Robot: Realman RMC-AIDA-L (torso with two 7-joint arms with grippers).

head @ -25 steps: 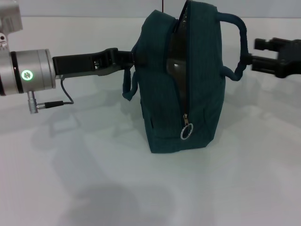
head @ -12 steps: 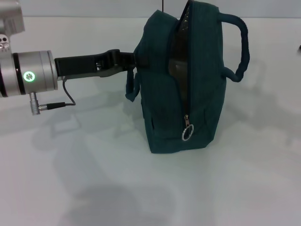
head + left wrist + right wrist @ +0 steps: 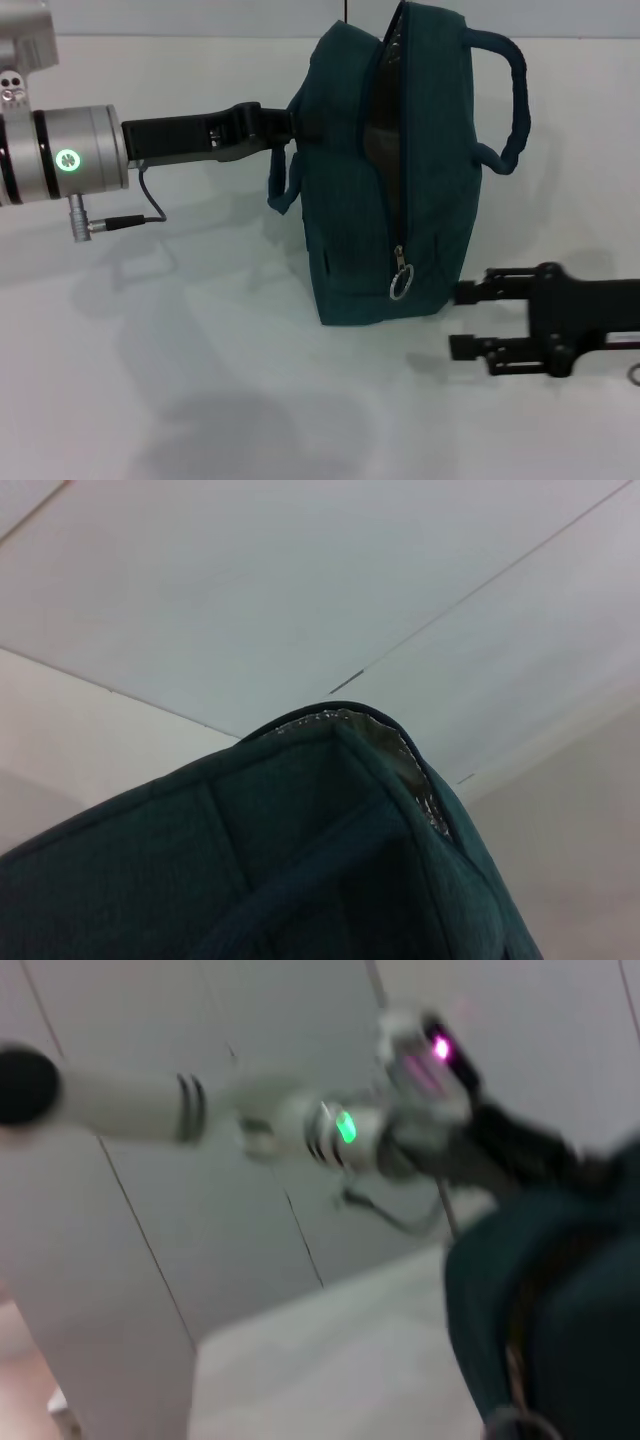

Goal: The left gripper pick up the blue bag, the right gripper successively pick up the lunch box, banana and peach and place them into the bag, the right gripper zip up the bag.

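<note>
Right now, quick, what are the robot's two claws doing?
Left gripper: shut on the blue bag, pressed against its side.
Right gripper: open, holding nothing, low beside the bag near the zipper pull.

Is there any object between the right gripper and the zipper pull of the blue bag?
Nothing visible. The open right gripper is low beside the blue bag, and only the bag's own fabric separates it from the zipper pull.

The blue bag (image 3: 395, 170) hides the left gripper's fingertips and its own contents, the head view's right edge cuts off the right arm, and the right wrist view is blurred.
</note>
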